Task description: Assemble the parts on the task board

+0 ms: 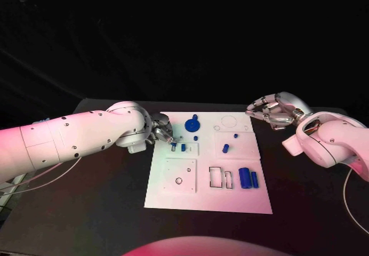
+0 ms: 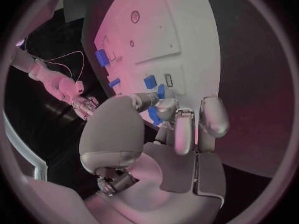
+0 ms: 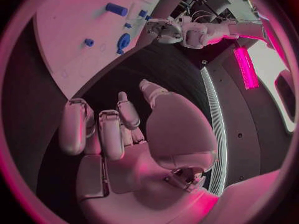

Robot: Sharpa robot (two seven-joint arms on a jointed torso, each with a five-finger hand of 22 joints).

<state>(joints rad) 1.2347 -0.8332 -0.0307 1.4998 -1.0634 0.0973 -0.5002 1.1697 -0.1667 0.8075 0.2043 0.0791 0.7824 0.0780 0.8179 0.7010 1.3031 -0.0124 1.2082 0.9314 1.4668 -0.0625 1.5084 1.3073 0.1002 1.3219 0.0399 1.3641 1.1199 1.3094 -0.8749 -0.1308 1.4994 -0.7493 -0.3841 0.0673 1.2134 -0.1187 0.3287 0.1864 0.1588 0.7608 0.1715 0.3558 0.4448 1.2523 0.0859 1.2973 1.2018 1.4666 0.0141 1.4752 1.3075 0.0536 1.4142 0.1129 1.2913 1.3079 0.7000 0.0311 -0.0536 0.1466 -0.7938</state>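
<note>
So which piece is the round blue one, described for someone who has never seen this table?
Start at the white task board in the middle of the black table. Go to its far edge, just beyond the left hand. The round blue part lies there, a flat disc, unlike the small pegs and long blocks nearer the robot.

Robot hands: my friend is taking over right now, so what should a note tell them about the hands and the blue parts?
Left hand: at the board's left edge, fingers pinching a small blue part.
Right hand: off the board's far right corner, fingers curled, holding nothing.
Board: blue disc near the far edge, a small blue peg in the middle, two blue bars side by side on the right, near side.
Done: cannot tell which parts are seated.
Left: place the pinched part, then the rest; empty slots lie beside the bars.
</note>
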